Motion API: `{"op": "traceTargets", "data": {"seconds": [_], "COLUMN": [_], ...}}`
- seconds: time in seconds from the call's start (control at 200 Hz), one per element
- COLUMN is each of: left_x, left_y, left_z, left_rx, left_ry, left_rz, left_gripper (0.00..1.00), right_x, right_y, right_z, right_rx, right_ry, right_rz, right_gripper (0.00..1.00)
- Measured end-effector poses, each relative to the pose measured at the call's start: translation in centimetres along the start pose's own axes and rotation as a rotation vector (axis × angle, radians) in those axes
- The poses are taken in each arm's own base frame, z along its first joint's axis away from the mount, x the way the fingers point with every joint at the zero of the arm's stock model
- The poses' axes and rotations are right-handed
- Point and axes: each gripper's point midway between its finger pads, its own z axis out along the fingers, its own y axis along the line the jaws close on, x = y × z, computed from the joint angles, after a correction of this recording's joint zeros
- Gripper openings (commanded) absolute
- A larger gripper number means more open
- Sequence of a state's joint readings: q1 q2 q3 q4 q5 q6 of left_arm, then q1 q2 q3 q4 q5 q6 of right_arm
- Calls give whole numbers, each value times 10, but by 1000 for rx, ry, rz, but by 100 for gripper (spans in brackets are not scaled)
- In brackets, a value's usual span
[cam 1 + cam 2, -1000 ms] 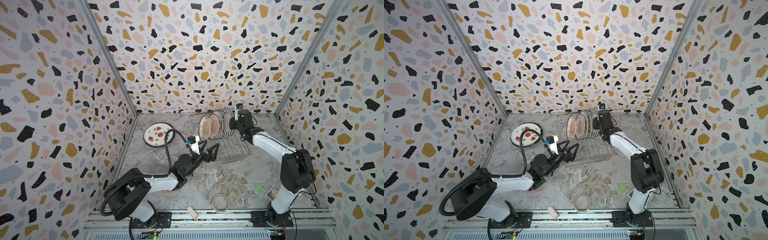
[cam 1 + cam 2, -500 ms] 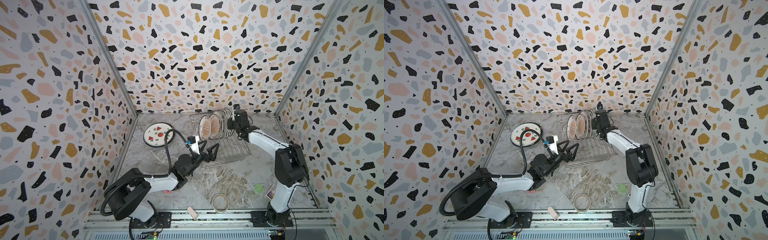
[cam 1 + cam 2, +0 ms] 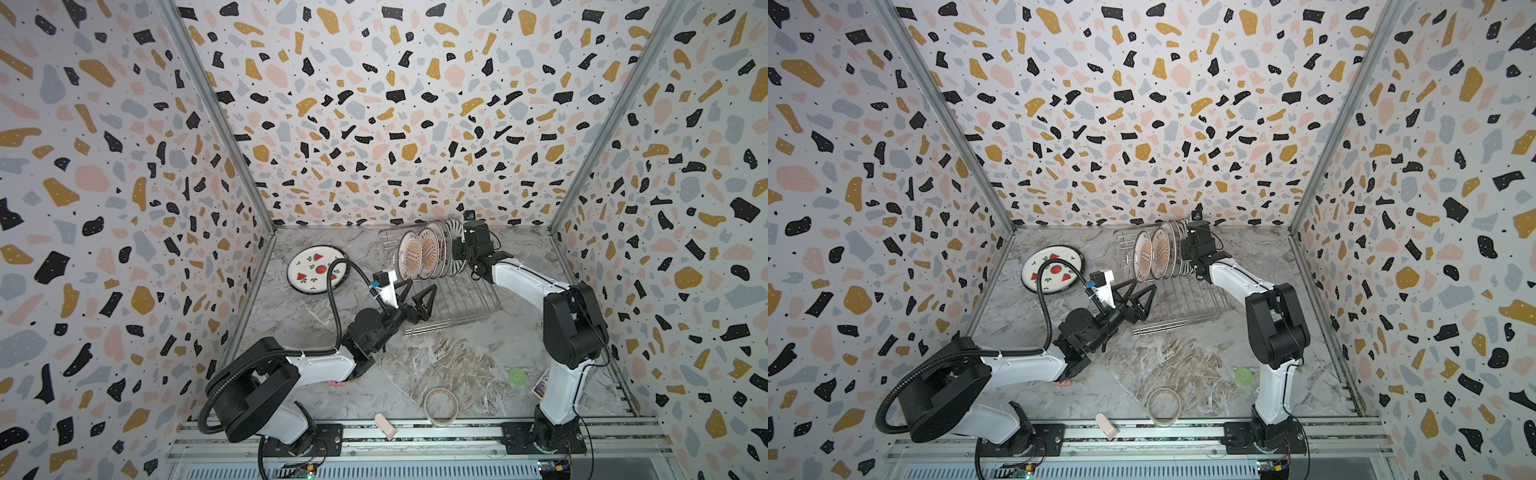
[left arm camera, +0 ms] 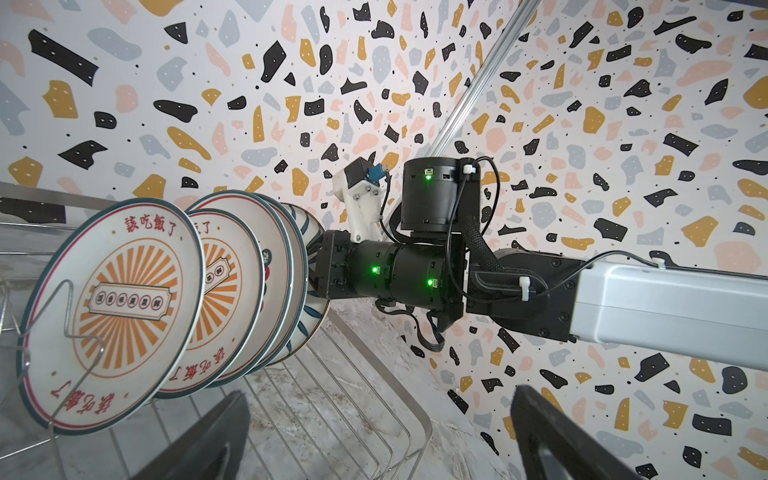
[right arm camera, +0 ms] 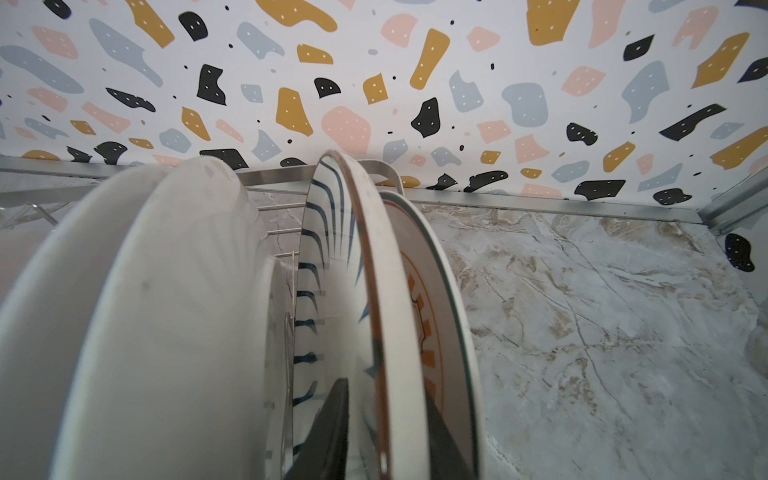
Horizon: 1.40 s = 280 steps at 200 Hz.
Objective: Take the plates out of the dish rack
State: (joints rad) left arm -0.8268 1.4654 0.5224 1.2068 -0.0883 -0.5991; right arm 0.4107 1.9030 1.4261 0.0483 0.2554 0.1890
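Nearest us, our left gripper [image 3: 423, 287] gapes wide at the dish rack [image 3: 465, 301]'s near corner. Beyond, plates [image 3: 415, 257] stand upright at the rack's far end. Our right gripper [image 5: 382, 440] straddles the striped plate [image 5: 328, 241]'s rim; clamped or not, we cannot tell.

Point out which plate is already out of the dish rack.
The watermelon plate, lying flat on the table left of the dish rack; the other plates stand on edge inside it.
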Motion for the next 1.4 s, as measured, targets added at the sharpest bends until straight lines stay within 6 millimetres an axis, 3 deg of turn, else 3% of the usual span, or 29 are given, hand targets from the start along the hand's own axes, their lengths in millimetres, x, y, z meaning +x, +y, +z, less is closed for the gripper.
{"op": "traceTargets", "data": {"seconds": [0.676,1.402], "left_x": [-2,-5], "left_y": [6,10], "left_z": [-6,-14], "left_rx": [-32,-52], "left_ry": [-13,-27], "left_rz": [1,1], "left_gripper": [100,100], "right_x": [-1,7], "right_y": [14,10], "right_z": [-12,-75], "right_rx": [29,107], "right_ry": [-43,-58], "right_rz": [-24,-94], "right_gripper": [16,13]}}
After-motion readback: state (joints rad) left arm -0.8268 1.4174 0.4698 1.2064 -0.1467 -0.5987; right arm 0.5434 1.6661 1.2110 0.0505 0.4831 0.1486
